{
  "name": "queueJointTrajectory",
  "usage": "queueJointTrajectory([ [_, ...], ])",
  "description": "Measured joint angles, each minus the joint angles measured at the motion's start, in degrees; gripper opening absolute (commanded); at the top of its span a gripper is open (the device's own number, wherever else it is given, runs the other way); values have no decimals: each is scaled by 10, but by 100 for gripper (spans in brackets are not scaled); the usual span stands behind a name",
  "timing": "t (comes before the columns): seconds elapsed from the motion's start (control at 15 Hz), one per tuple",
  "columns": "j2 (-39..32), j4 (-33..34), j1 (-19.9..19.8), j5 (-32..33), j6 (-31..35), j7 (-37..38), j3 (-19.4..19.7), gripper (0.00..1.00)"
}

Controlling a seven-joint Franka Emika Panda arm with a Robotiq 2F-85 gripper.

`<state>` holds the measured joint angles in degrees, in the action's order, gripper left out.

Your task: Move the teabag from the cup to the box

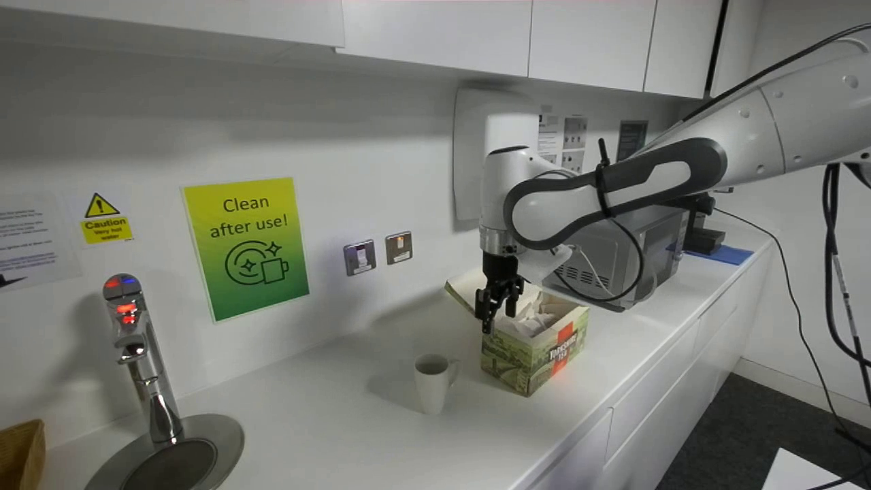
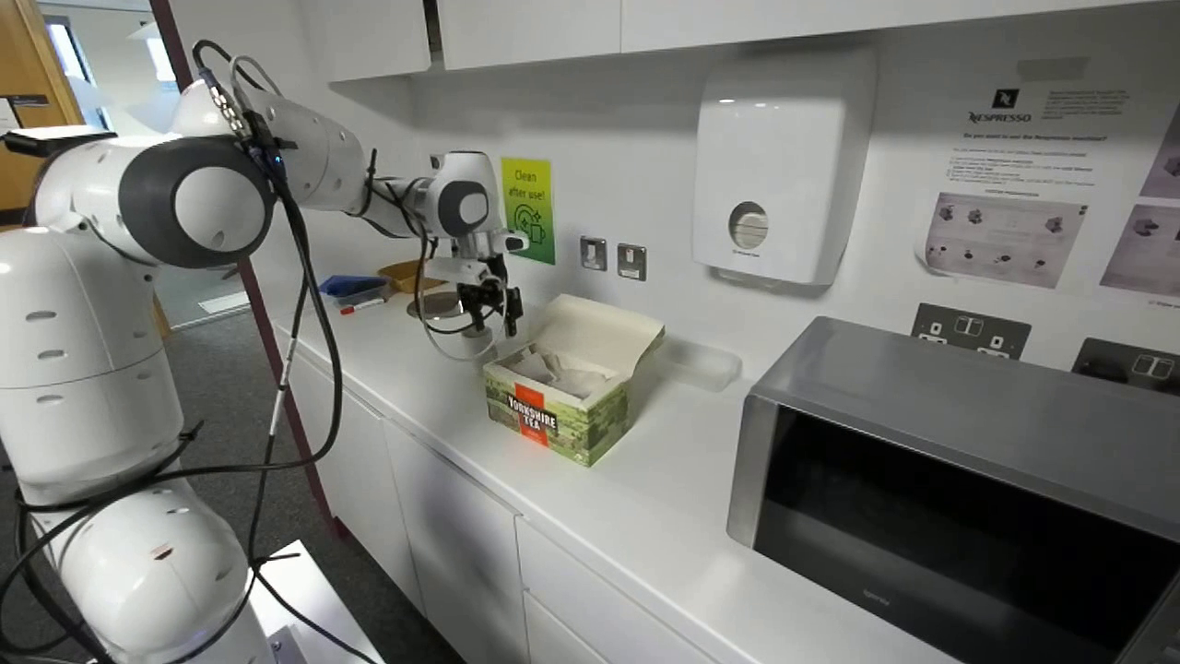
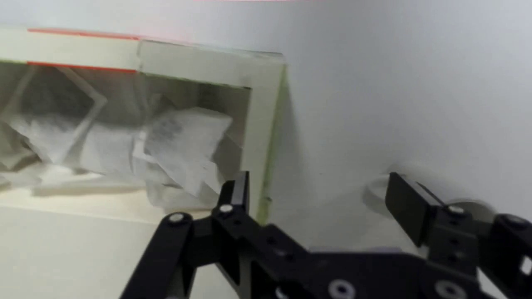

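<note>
The gripper (image 3: 318, 191) is spread pretty wide with nothing in its grasp, hanging close to one end of the open tea box (image 2: 562, 417). There's a bunch of teabags (image 3: 183, 141) in there, lower than the gripper and off to one side, while the white cup (image 1: 433, 389) stands upright below on its other side, and I can't tell what's inside it.

Open box (image 3: 258, 124) of teabags (image 3: 187, 141) on the bench (image 3: 357, 104); gripper (image 3: 318, 182) with fingers spread, one overlapping the box edge, the other partly hiding the cup (image 3: 476, 204).
</note>
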<state>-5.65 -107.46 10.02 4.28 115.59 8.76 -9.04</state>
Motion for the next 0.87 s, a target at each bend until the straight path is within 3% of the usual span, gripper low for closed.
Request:
queueJointTrajectory([
  [0.27, 2, 55, 51, 63, -34, 3, -39, 100],
  [0.4, 3, 78, 66, 63, -56, -2, -53, 100],
  [0.87, 2, 87, 70, 63, -62, -8, -57, 100],
])
